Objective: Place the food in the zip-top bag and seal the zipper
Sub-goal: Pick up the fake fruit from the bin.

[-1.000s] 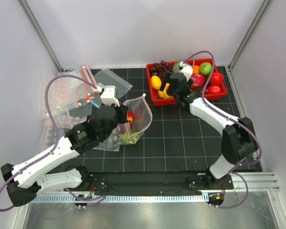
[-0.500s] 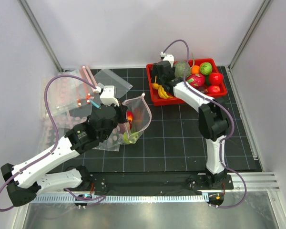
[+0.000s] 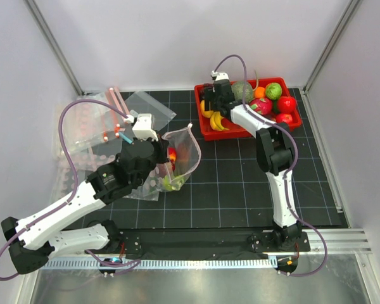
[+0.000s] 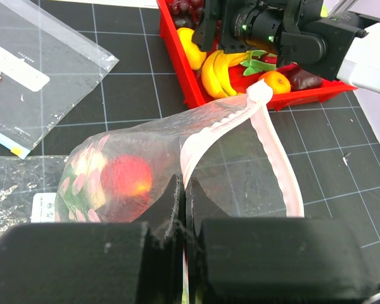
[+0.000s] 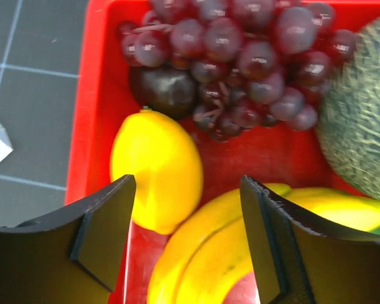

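Half the left wrist view is being swallowed by the black bulk of the left gripper, which is hiding the lower part of the zip-top bag. Its fingers are pressing tight together, pinching the bag's mouth edge right at the pale pink ridged zipper, and the strip is curling up and away in a loop. A glossy red apple is showing through the crinkly clear film, with something pink-green beside it that is reading too smeared to name. The bag is sitting left of the middle of the tabletop. Toward the far right corner, the right gripper is hanging in the red tray, jaws spread, with the smooth yellow lemon and curved bananas lying between them. Purple grapes, a dark round fruit and a netted melon, cut off at the frame edge, are crowding the tray beyond
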